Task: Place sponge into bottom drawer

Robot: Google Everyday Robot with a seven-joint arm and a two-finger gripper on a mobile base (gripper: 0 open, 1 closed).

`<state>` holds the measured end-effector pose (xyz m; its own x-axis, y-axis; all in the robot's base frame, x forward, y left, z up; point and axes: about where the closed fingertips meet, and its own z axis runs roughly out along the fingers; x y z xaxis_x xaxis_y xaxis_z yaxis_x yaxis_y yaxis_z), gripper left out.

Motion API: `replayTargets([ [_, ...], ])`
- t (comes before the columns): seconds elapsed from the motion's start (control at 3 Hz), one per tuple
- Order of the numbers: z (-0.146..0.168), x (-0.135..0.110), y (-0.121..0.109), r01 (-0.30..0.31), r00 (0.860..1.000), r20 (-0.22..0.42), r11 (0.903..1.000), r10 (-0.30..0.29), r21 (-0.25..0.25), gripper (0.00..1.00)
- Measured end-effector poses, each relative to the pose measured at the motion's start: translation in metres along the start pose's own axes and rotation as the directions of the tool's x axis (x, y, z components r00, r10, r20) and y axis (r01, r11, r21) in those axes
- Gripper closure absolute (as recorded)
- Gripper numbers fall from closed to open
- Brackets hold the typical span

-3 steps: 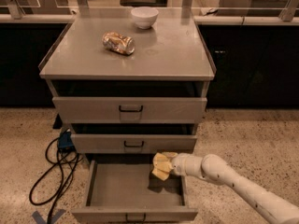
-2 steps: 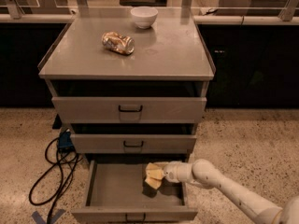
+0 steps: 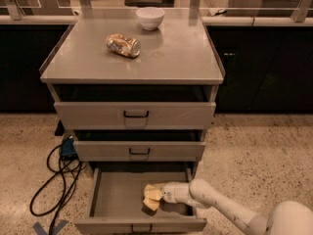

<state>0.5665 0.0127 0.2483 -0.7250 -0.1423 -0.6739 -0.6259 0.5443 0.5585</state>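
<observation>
Partly hidden behind the sponge (image 3: 151, 198), the gripper (image 3: 157, 195) is reaching into the open bottom drawer (image 3: 115, 195). Its jaws are clamping the sponge, which is hovering over the drawer floor, right of centre, above its own shadow.

No writing can be read anywhere. The brownish print on the can (image 3: 122, 45), lying on the bench (image 3: 166, 60) above the bottom drawer (image 3: 115, 199), is too blurred to make out. The gripper (image 3: 156, 198) hangs inside the bottom drawer, jaws clamped on the sponge (image 3: 149, 194).
</observation>
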Motion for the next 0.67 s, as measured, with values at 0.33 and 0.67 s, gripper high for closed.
replayTargets([
  [0.33,0.004,0.004,-0.004,0.015,1.000,0.009,0.9995,-0.015,0.029,1.00],
  [0.67,0.022,0.022,-0.036,-0.023,0.999,0.041,0.9914,0.018,0.129,1.00],
])
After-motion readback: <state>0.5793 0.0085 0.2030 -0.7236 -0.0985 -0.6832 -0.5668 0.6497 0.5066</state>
